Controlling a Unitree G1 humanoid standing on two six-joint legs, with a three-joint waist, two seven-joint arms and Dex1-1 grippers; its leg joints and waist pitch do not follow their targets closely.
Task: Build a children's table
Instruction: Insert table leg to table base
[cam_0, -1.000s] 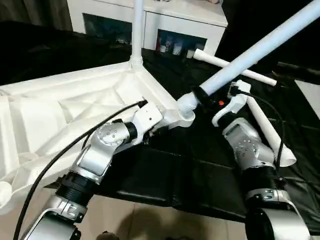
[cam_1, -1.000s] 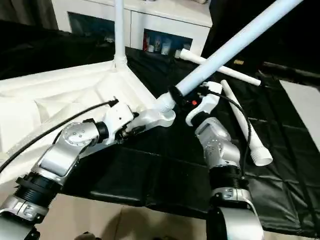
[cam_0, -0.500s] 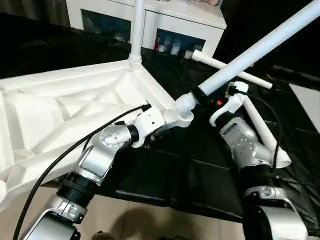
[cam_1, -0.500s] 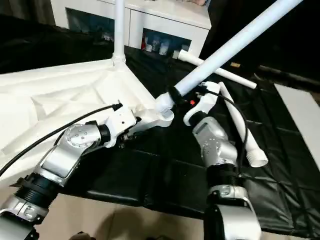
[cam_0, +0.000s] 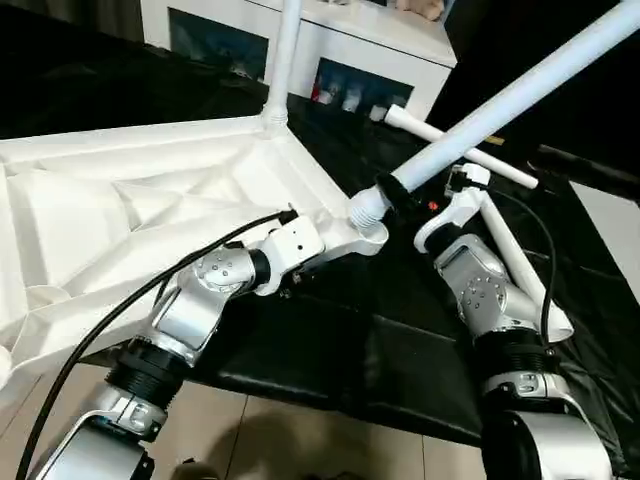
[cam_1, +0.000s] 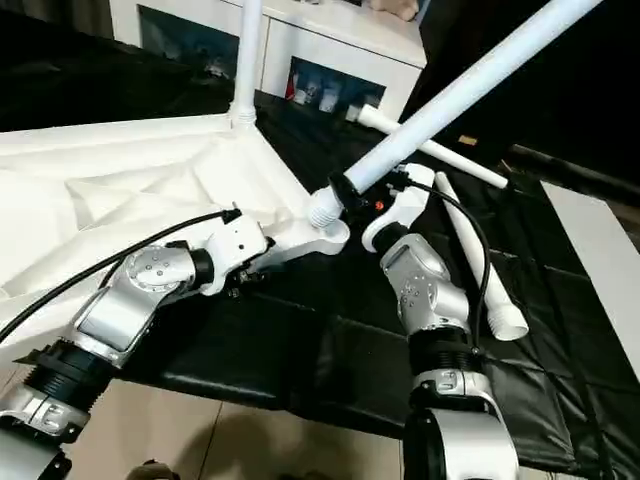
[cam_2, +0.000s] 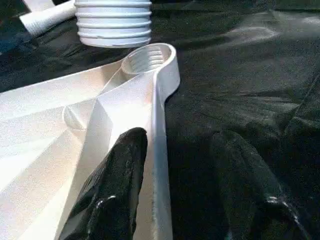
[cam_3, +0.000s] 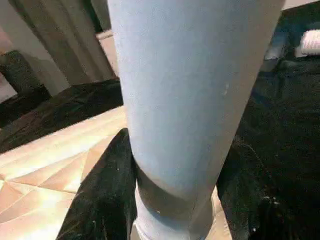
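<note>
Black sheeting (cam_0: 380, 350) covers the floor before us, a white cabinet (cam_0: 330, 40) behind; we can read no writing anywhere. On the left lies our upturned tabletop (cam_0: 120, 210), one leg (cam_0: 283, 55) upright in its far corner. Our left gripper (cam_2: 170, 165) clamps the tabletop's edge near the threaded corner socket (cam_2: 145, 57). Our right gripper (cam_3: 170, 185) grasps a slanted leg (cam_0: 500, 105), its threaded end just above that socket. Two spare legs (cam_0: 520, 265) lie on the sheeting to the right.
</note>
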